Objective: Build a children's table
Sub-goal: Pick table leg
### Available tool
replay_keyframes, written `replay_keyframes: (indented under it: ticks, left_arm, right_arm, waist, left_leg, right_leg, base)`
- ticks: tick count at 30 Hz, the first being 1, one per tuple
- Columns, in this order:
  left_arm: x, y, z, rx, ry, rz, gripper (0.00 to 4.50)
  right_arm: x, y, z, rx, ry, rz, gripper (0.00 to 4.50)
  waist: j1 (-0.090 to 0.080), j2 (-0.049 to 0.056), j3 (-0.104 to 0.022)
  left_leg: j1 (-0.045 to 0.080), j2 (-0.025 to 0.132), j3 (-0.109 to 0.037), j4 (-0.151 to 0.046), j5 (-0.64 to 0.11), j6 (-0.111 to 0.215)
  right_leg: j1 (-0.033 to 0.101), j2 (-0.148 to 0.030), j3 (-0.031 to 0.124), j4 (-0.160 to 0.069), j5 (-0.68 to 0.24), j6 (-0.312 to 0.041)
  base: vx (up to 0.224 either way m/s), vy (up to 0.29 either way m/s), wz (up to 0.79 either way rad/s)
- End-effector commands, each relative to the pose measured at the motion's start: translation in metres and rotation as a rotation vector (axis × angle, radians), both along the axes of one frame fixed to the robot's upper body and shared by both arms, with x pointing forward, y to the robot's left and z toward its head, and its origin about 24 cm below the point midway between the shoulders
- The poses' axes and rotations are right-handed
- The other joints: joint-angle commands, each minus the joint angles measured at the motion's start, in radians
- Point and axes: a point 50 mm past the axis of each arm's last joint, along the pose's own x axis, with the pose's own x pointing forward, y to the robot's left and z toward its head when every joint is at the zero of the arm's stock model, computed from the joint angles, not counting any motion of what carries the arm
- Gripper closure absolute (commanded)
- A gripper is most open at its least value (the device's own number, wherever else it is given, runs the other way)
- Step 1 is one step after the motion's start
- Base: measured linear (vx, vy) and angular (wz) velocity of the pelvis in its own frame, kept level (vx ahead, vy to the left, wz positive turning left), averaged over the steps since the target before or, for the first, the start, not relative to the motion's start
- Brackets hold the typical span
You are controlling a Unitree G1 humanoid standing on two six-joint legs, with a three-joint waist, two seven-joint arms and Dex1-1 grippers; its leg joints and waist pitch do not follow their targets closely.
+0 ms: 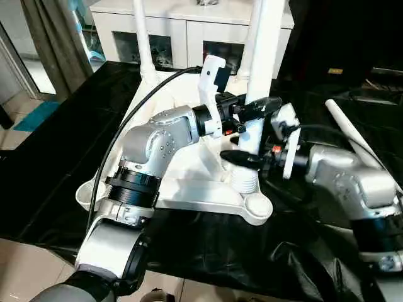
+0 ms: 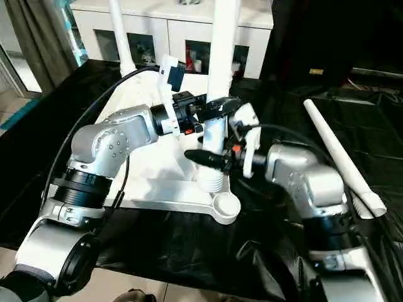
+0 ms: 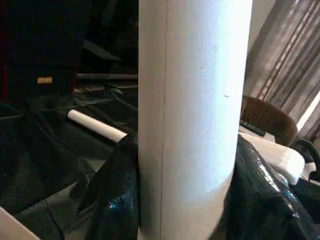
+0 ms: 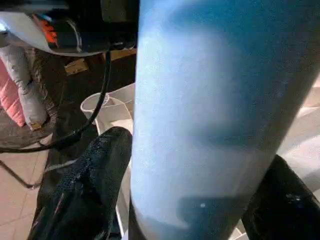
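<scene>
The children's table top (image 1: 189, 189) lies upside down on a black sheet. One white leg (image 1: 141, 38) stands in its far left socket. A second leg (image 1: 264, 50) is upright over the near right part of the top. Its ribbed end (image 1: 244, 179) is just behind the corner socket (image 1: 257, 204). My left gripper (image 1: 257, 108) is shut on this leg, with fingers (image 3: 117, 190) pressed to both sides. Lower down, my right gripper (image 1: 249, 157) is open, its fingers (image 4: 90, 190) standing either side of the same leg. A third leg (image 2: 340, 157) lies loose to the right.
A white cabinet with glass doors (image 1: 189, 31) stands right behind the table top. The black sheet (image 1: 220, 251) ends just in front of the top, with tiled floor (image 1: 25, 264) beyond it. A curtain (image 1: 50, 38) hangs at the far left.
</scene>
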Motion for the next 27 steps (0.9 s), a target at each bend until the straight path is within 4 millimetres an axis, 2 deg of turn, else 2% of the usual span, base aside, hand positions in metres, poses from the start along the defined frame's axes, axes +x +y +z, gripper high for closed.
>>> replay_keyframes:
  ticks: [1, 3, 8, 27]
  left_arm:
    - [-0.0013, -0.0008, 0.0050, 0.006, -0.028, -0.013, 2.64]
    - [-0.0014, -0.0003, 0.0054, 0.009, -0.031, -0.018, 2.64]
    - [-0.0025, 0.0002, 0.0067, 0.009, -0.035, -0.025, 2.64]
    - [-0.0058, 0.0004, 0.0069, 0.008, -0.043, -0.058, 2.64]
  right_arm:
    - [0.0001, 0.0001, 0.0063, -0.001, -0.006, 0.023, 1.41]
    - [-0.0021, -0.0019, 0.0029, -0.033, 0.025, 0.043, 1.41]
    - [-0.0035, -0.0031, -0.0028, -0.060, 0.058, 0.053, 1.41]
    - [0.0017, -0.0046, -0.0032, -0.041, 0.060, 0.014, 1.41]
  waist:
    - [0.001, -0.025, -0.086]
    - [0.001, -0.029, -0.086]
    - [0.003, -0.027, -0.086]
    - [0.002, -0.026, -0.086]
  left_leg:
    - [0.026, 0.047, -0.022, -0.068, -0.144, 0.069]
    - [0.026, 0.046, -0.021, -0.067, -0.143, 0.072]
    - [0.026, 0.046, -0.022, -0.067, -0.146, 0.070]
    - [0.025, 0.046, -0.022, -0.067, -0.143, 0.068]
  right_leg:
    - [0.056, -0.039, 0.034, -0.058, -0.193, -0.230]
    - [0.056, -0.038, 0.033, -0.059, -0.192, -0.231]
    - [0.055, -0.040, 0.034, -0.059, -0.210, -0.228]
    - [0.056, -0.039, 0.033, -0.057, -0.194, -0.236]
  base:
    - [0.000, 0.000, 0.00]
    - [0.000, 0.000, 0.00]
    - [0.000, 0.000, 0.00]
    - [0.000, 0.000, 0.00]
